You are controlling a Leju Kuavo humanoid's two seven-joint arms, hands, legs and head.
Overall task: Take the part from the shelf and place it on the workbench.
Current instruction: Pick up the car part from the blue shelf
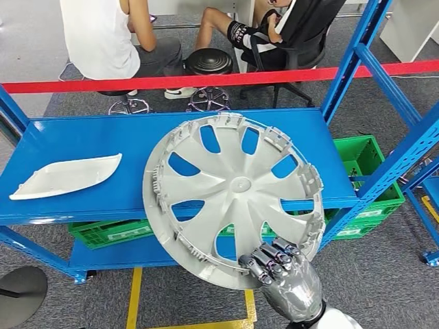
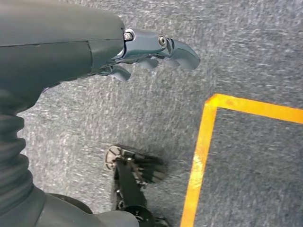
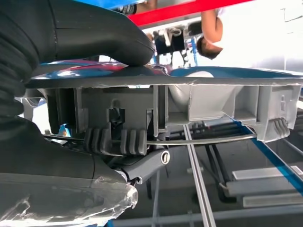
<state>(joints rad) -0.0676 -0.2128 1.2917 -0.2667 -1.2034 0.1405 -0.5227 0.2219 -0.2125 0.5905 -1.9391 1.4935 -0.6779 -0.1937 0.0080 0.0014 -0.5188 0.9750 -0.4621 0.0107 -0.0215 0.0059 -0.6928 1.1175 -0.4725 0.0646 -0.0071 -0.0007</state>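
Observation:
A large silver wheel cover (image 1: 233,192) with blue showing through its spoke openings hangs tilted over the front edge of the blue shelf (image 1: 103,137). My right hand (image 1: 282,271) grips its near rim from below. In the right wrist view the thumb (image 3: 107,40) lies on one face of the rim (image 3: 214,97) and the fingers (image 3: 143,163) curl under the clips on the other face. My left hand (image 2: 157,47) hangs over the grey carpet, its fingers slightly apart, holding nothing.
A white curved trim piece (image 1: 64,176) lies on the shelf's left side. Green crates (image 1: 370,181) sit on the lower level. Blue uprights (image 1: 409,147) rise at right. Red tape (image 1: 207,80) runs behind the shelf, with seated people (image 1: 103,34) and stools beyond. Yellow floor line (image 2: 200,156).

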